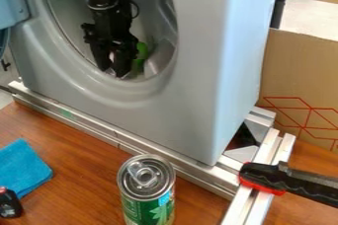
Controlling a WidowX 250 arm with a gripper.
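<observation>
Inside the round opening of a grey washing-machine-like housing [198, 95], the black gripper [113, 71] hangs pointing down, low in the drum. Its two fingers stand apart, with a pale patch visible between them. Just to the right of the fingers is a green object [141, 54], partly hidden behind the gripper; whether they touch I cannot tell.
Metal rails [119, 138] run along the housing's base. On the wooden table [79, 169] are a green and silver can [147, 189], a blue cloth [23, 167] and a small black item [9, 203]. A black-and-red clamp [264, 177] sits on the right rail.
</observation>
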